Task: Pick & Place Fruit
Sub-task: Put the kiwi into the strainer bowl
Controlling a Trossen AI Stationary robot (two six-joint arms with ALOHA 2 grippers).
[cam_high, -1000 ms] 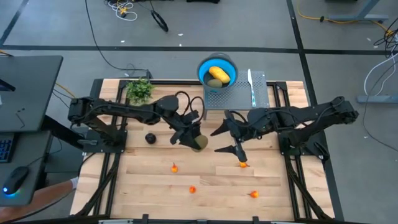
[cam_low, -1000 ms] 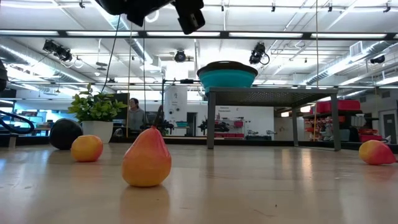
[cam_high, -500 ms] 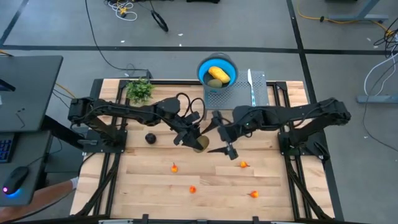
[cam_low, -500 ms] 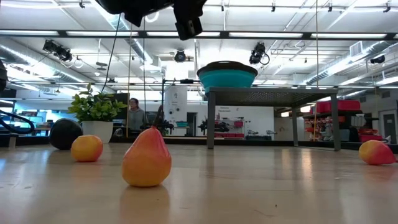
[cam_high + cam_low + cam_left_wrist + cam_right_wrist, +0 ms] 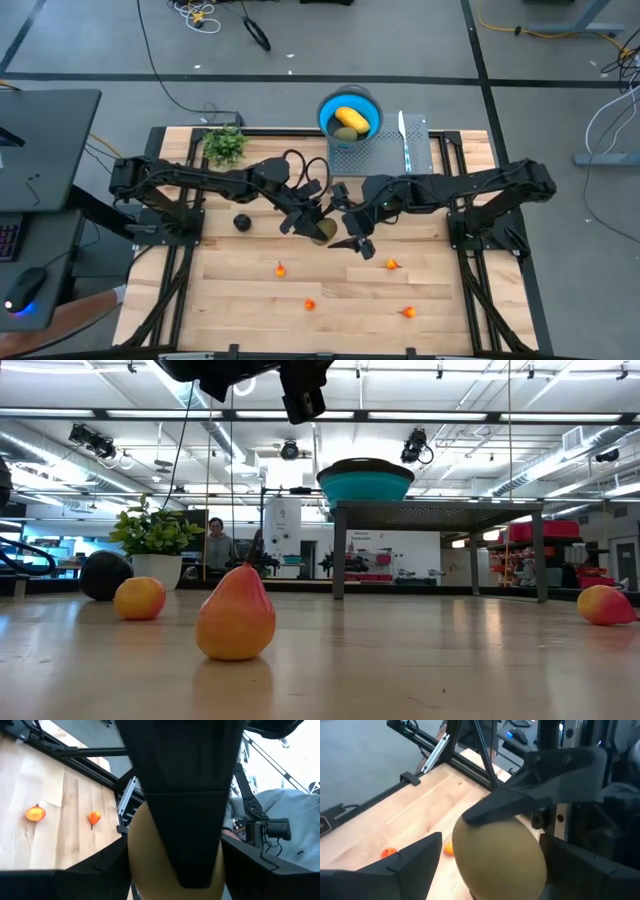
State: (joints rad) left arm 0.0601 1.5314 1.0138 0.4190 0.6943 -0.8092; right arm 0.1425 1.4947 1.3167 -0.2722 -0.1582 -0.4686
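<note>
My left gripper [image 5: 318, 226] is shut on a brown-green oval fruit [image 5: 323, 232], held above the table's middle. My right gripper [image 5: 346, 231] is open, and its fingers [image 5: 415, 865] stand on either side of that same oval [image 5: 500, 855]. A blue bowl [image 5: 325, 104] on a grey stand at the far edge holds a yellow fruit [image 5: 351, 119] and another brown-green oval [image 5: 344, 134]. A dark round fruit [image 5: 241, 222] and small orange-red ones [image 5: 280, 268] [image 5: 392, 265] [image 5: 310, 304] lie on the wood. My left gripper pinches the oval's two sides [image 5: 136, 865] between its two fingers [image 5: 75, 875]. The fingers come in level from the table's left. The oval [image 5: 150, 865] is lifted clear of the table. My right gripper: I cannot tell whether its fingers touch the oval.
A green sprig in a pot [image 5: 225, 146] stands at the far left. A knife [image 5: 404, 140] lies on the grey stand [image 5: 380, 155]. Another orange-red piece [image 5: 407, 312] lies near the front edge. People sit in the room beyond [image 5: 215, 545].
My right gripper has gone toward the table's left and somewhat down, rolling about its own line, until its fingers stand around the oval in my left gripper. That gripper and the oval have stayed where they were.
</note>
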